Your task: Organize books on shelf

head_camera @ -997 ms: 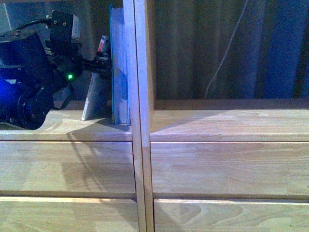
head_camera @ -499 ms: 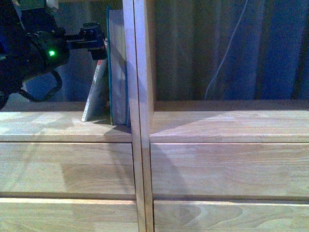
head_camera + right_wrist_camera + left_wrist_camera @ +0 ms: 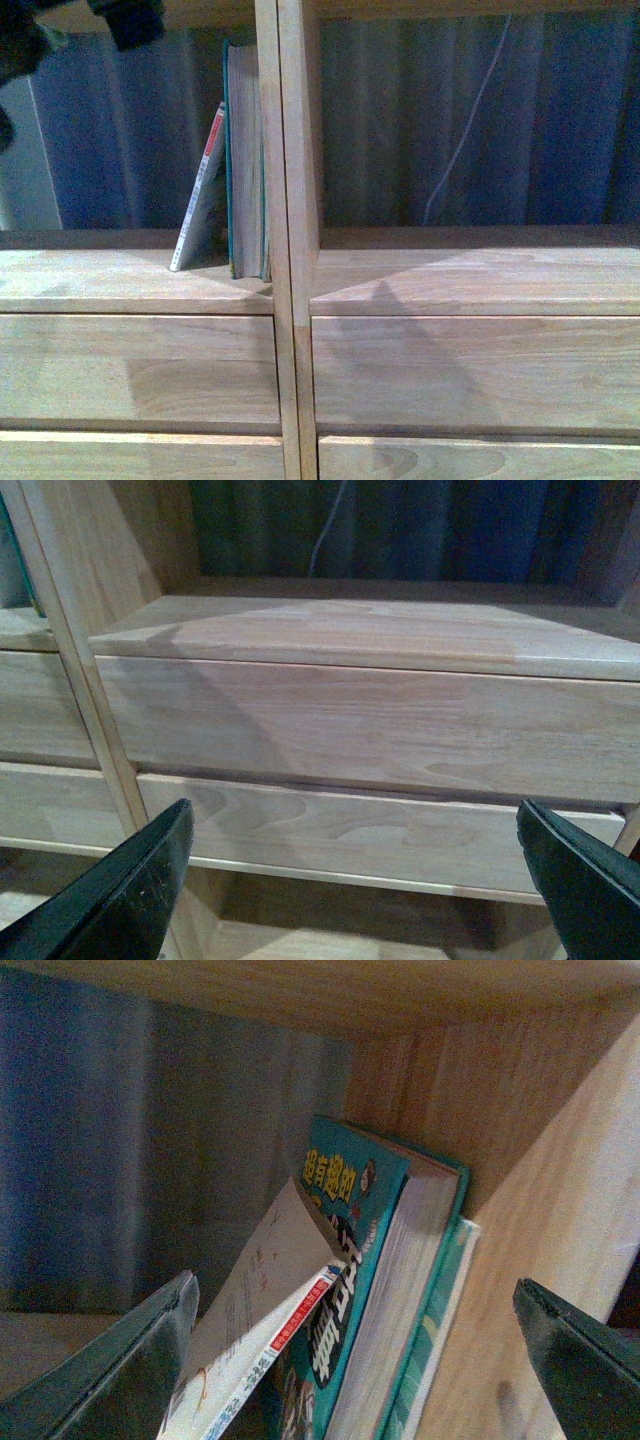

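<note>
Left claw (image 3: pixel 355 1360) open, three books (image 3: pixel 245 160), (image 3: pixel 200 190) shelved

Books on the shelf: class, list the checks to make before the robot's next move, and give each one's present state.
1. Teal book upright against the central upright: ok.
2. White paperback upright: not ok, it leans on the teal book.
3. Left gripper open, holding nothing: ok.
4. Right gripper open, holding nothing: ok.
5. Right compartment free of books: ok.
6. Paperback steady: ok.
</note>
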Robot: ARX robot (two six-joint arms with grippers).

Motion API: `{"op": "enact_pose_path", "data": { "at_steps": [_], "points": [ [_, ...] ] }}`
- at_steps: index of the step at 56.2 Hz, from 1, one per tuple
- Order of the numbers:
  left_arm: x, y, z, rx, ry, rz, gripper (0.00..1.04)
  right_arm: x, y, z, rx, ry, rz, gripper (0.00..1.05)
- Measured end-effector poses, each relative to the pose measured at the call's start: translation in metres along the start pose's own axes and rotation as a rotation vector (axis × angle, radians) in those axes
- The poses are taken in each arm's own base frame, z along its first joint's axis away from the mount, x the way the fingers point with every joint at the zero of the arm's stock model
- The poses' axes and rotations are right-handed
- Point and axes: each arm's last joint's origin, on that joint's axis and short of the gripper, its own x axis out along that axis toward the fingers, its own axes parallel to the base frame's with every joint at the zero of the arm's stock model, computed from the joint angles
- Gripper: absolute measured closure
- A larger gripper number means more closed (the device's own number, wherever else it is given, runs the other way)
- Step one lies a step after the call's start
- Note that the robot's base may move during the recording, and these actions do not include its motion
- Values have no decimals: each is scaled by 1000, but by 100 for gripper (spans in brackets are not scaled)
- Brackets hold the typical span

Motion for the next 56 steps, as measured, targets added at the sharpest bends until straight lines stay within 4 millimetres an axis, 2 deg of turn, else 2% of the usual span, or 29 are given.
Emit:
{"op": "enact_pose_path", "data": {
  "at_steps": [14, 26, 34, 41, 48, 52, 56],
  "points": [
    [-75, -22, 38, 207, -3, 85, 7, 0, 0, 0, 0, 0, 0, 7],
    [-132, -29, 48, 345, 14, 187, 7, 0, 0, 0, 0, 0, 0, 7],
    [-167, -29, 39, 377, 49, 261, 7, 0, 0, 0, 0, 0, 0, 7],
    [-198, -31, 18, 322, 104, 349, 7, 0, 0, 0, 0, 0, 0, 7],
    [-214, -32, -1, 272, 133, 392, 8, 0, 0, 0, 0, 0, 0, 7],
    [-225, -28, -14, 248, 210, 300, 19, 0, 0, 0, 0, 0, 0, 7],
    [-234, -20, -34, 218, 252, 245, 33, 0, 0, 0, 0, 0, 0, 7]
  ]
}}
